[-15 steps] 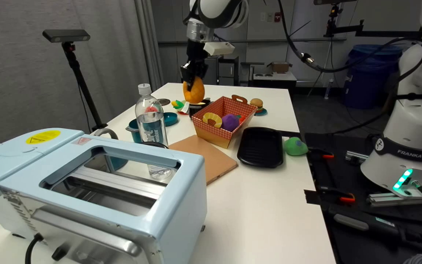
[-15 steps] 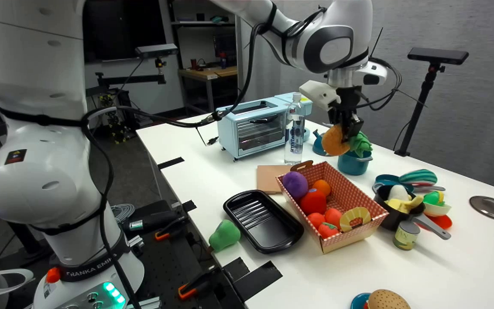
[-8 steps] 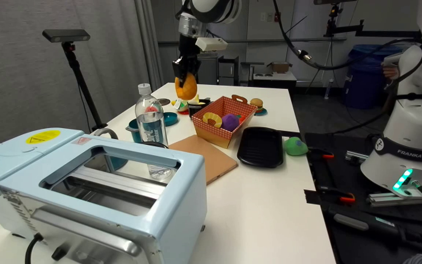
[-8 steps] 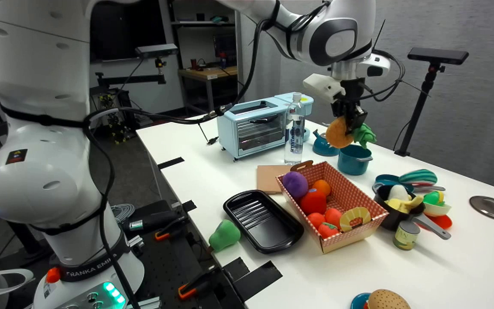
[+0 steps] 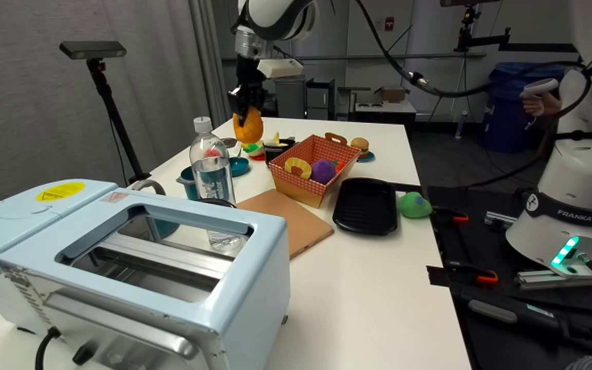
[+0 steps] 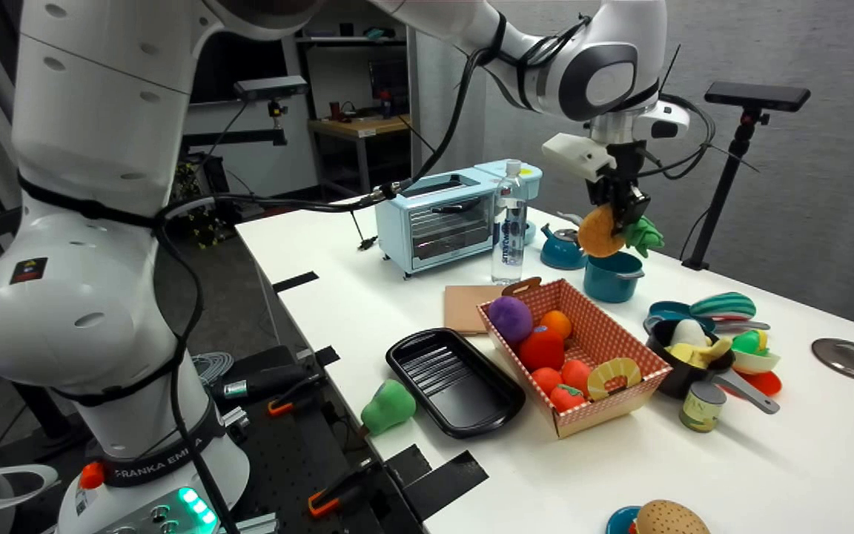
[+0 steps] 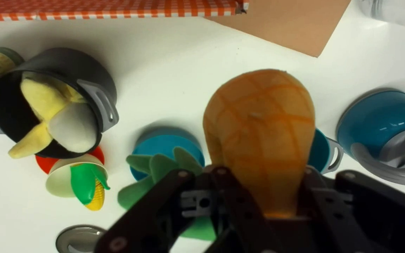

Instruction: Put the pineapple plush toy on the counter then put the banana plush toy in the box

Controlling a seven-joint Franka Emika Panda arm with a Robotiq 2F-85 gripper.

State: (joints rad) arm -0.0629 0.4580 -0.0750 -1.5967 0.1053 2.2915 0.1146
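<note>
My gripper is shut on the pineapple plush toy. It holds the orange toy in the air, green leaves to one side, above the far side of the counter. The toy and gripper show over a teal pot in an exterior view. They also show, toy and gripper, behind the bottle in an exterior view. The banana plush toy lies in a black pot with a white toy; it shows in the wrist view. The box, red-checked, holds several toys.
A teal pot, a kettle and a clear bottle stand near the held toy. The black pot, a can, a black dish, a board and a blue toaster are around the box.
The arm has moved away from the robot base, carrying the pineapple toy farther from the box toward the counter's far side. The grip stays shut. The things on the counter have not moved.
</note>
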